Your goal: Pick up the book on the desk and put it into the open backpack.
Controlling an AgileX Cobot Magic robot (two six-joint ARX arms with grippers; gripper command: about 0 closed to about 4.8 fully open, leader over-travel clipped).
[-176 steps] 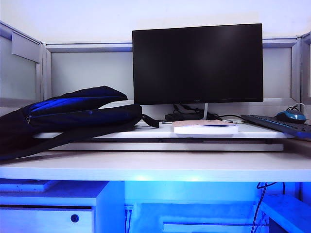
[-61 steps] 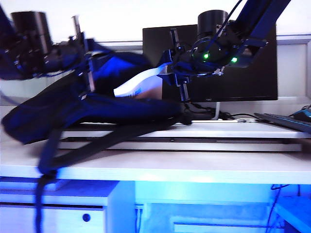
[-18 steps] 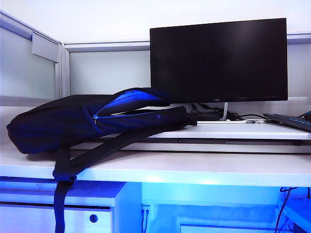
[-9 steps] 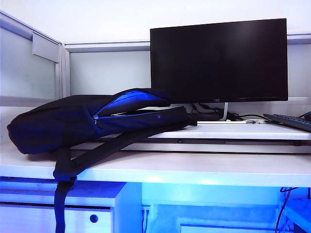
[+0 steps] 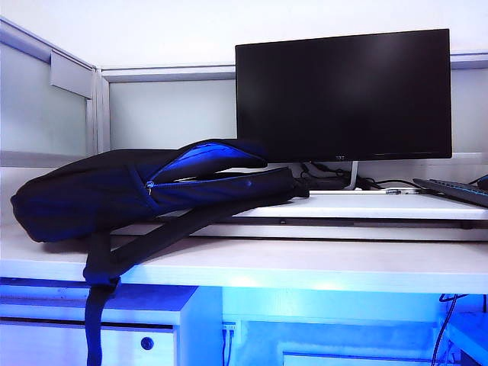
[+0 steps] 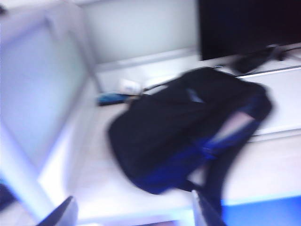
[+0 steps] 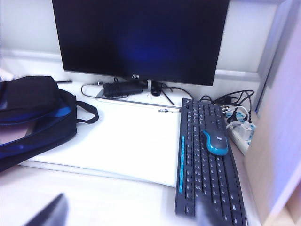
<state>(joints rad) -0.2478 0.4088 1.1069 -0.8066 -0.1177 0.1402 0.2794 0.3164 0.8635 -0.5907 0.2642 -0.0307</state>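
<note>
The black backpack (image 5: 114, 194) lies on its side on the white desk (image 5: 305, 263), its blue-lined mouth (image 5: 206, 160) open toward the monitor. The book shows only as a pale pinkish patch inside that opening (image 6: 235, 127) (image 7: 11, 134). No arm appears in the exterior view. My left gripper (image 6: 134, 213) hangs back from the backpack (image 6: 183, 127), open, with nothing between its fingers. My right gripper (image 7: 129, 212) is open over the front of the desk, beside the backpack (image 7: 33, 101), and holds nothing.
A black monitor (image 5: 343, 95) stands at the back on the raised white platform (image 5: 366, 206). A dark keyboard (image 7: 207, 160) with a blue mouse (image 7: 215, 142) on it lies at the right, next to a power strip (image 7: 240, 129). A backpack strap (image 5: 95, 320) hangs over the desk's front edge.
The book has gone from the platform into the backpack. Both arms, at the backpack's mouth a few seconds ago, have left the exterior view. Nothing in that view moved in the last second.
</note>
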